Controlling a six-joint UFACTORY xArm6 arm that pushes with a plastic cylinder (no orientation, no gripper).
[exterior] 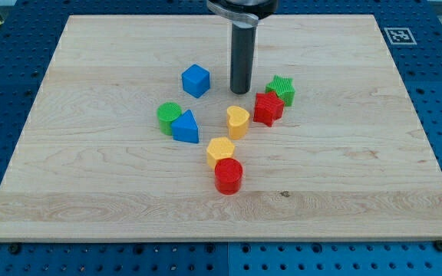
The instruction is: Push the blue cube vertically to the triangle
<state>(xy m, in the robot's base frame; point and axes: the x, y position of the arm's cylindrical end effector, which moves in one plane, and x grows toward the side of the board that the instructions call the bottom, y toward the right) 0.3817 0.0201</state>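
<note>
The blue cube point(195, 80) sits on the wooden board, above and slightly right of the blue triangle point(185, 126). A green cylinder point(168, 116) touches the triangle's upper left side. My tip point(241, 92) rests on the board to the right of the blue cube, with a small gap between them, and up and to the right of the triangle.
A green star point(282, 90) and a red star point(268, 108) sit right of my tip. A yellow heart point(238, 121) lies below it. A yellow hexagon point(220, 151) and a red cylinder point(228, 175) sit lower. The board edge point(221, 238) runs along the view's bottom.
</note>
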